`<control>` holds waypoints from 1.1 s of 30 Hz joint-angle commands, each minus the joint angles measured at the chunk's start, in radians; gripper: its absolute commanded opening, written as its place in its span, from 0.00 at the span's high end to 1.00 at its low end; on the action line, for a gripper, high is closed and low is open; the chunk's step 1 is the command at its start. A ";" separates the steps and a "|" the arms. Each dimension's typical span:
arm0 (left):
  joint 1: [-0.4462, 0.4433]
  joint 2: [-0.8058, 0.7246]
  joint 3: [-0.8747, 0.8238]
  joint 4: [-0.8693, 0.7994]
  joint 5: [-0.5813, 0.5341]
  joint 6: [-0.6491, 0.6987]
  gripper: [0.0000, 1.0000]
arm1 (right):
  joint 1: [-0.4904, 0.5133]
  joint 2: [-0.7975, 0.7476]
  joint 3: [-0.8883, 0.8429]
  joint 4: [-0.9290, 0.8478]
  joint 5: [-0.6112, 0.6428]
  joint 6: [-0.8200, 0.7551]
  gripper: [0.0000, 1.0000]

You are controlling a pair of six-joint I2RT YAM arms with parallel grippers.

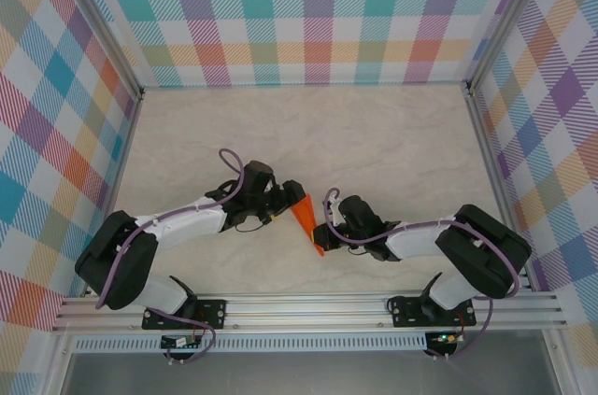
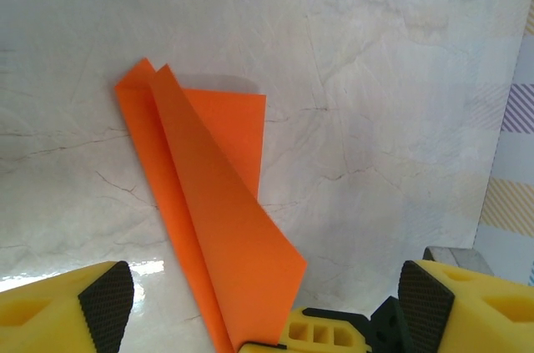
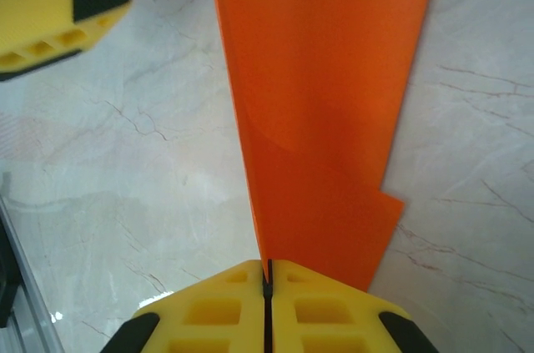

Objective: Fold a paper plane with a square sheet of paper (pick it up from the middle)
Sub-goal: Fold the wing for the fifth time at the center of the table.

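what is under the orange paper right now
The pale marbled table shows all around the folded orange paper, with a soft shadow past its far edge. The patch directly beneath the layers is covered, so it cannot be checked.

From twelve to two o'clock of the orange paper (image 1: 304,218), the table (image 1: 374,134) lies bare up to the checked walls (image 1: 308,21). The left arm (image 1: 177,222) blocks nine o'clock, the right arm (image 1: 420,241) three.
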 commanded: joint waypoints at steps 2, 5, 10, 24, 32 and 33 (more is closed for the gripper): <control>-0.008 0.019 0.055 -0.098 -0.024 -0.018 0.13 | 0.005 -0.016 0.031 -0.056 0.016 -0.054 0.92; -0.008 0.028 0.064 -0.108 -0.020 -0.026 0.13 | 0.010 -0.017 0.038 -0.073 0.027 -0.064 0.91; -0.008 0.078 0.114 -0.156 0.005 -0.027 0.13 | 0.020 -0.019 0.044 -0.092 0.040 -0.083 0.90; -0.008 0.224 0.254 -0.364 0.024 -0.010 0.41 | 0.076 -0.019 0.115 -0.220 0.125 -0.159 0.88; -0.008 0.257 0.281 -0.393 0.028 -0.003 0.65 | 0.119 -0.015 0.150 -0.281 0.182 -0.200 0.84; -0.008 0.258 0.282 -0.396 0.028 -0.002 0.68 | 0.124 -0.016 0.152 -0.287 0.189 -0.203 0.84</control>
